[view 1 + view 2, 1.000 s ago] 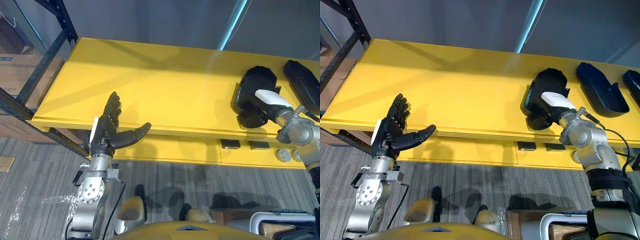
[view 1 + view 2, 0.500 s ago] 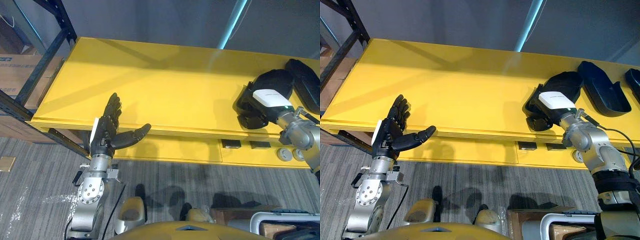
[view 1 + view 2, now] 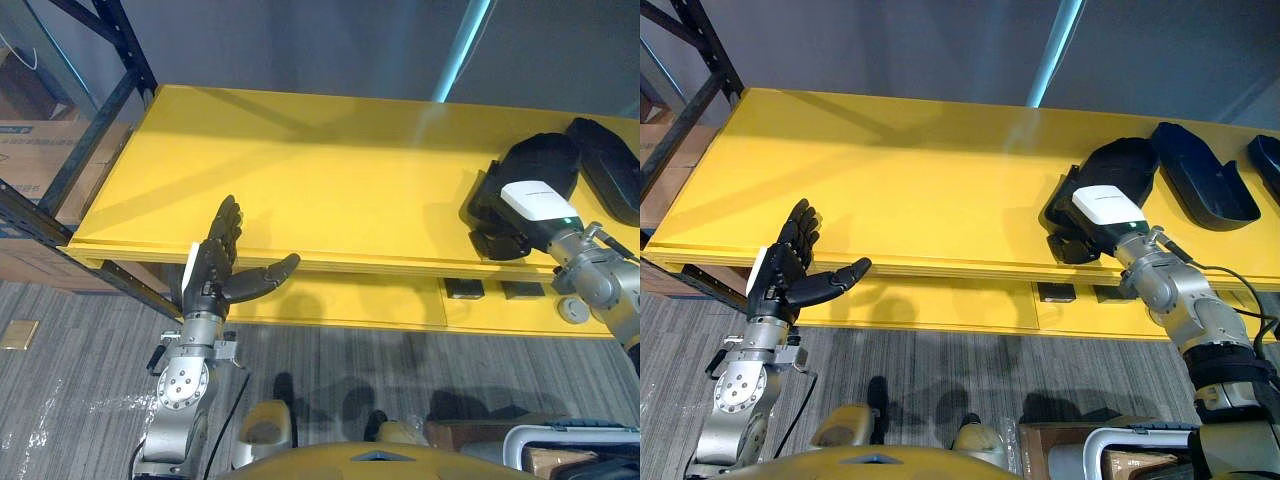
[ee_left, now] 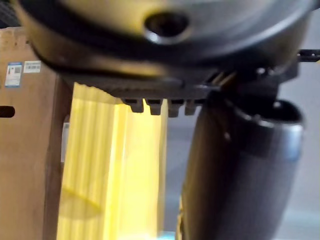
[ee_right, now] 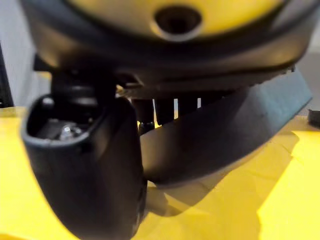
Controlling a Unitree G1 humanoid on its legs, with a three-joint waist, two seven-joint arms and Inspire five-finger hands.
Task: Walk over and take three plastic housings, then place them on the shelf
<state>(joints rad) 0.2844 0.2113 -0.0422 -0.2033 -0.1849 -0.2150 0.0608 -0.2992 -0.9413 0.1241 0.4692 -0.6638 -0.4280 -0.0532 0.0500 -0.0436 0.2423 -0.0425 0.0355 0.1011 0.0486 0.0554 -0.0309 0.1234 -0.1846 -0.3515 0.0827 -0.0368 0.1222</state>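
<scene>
A black plastic housing point(image 3: 535, 160) lies tilted on the yellow shelf point(image 3: 320, 170) at the right, with my right hand point(image 3: 1102, 207) shut on its near end. In the right wrist view the thumb point(image 5: 85, 165) presses one side of the housing point(image 5: 220, 135) and the fingers curl behind it. A second black housing point(image 3: 1195, 180) lies just right of it, almost touching. A third housing point(image 3: 1268, 160) shows at the far right edge. My left hand point(image 3: 212, 265) is open, fingers straight and thumb out, by the shelf's front edge at the left, holding nothing.
A black rack upright point(image 3: 100, 110) stands at the shelf's left end, with cardboard boxes point(image 3: 40, 140) behind it. Below the front edge, a yellow panel carries small dark sockets point(image 3: 462, 289). Grey carpet point(image 3: 60, 400) lies below.
My right hand has turned the held housing from pointing away to slanting right, so its far end now lies beside the second housing. The left hand has stayed still.
</scene>
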